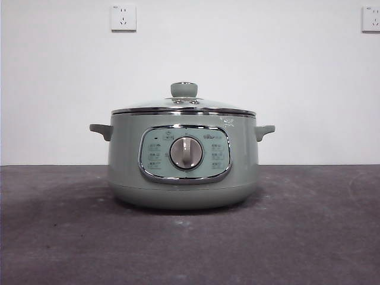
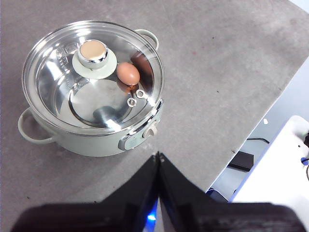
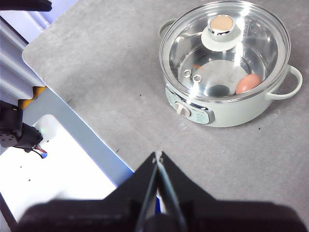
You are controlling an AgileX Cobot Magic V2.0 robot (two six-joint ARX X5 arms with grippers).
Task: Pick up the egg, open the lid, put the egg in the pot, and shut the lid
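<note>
Egg [image 2: 128,73]: brown-orange, oval; lies inside the pot, seen through the glass, on the floor near the wall, off to one side of the knob. Its long axis lies roughly flat on the pot floor; the exact heading is hard to tell through reflections. In the right wrist view it shows at [image 3: 248,83], on the side of the pot toward one handle.

Lid [image 1: 183,107]: glass dome with chrome rim, seated level on the pot; pale green knob upright at the centre.

Pot [image 1: 124,160]: sage-green cooker, standing on the grey table [image 1: 59,237], dial facing the front camera.

Left gripper [image 2: 159,155]: jaws pressed together, holding nothing; hangs high above the table, apart from the pot, off the dial side.

Right gripper [image 3: 158,154]: jaws likewise together, empty; also raised and apart from the pot, off the dial side near the table edge.

Judgement: egg in, lid on; the task looks complete. Neither gripper is clearly nearer the knob, and no further reach seems called for.
</note>
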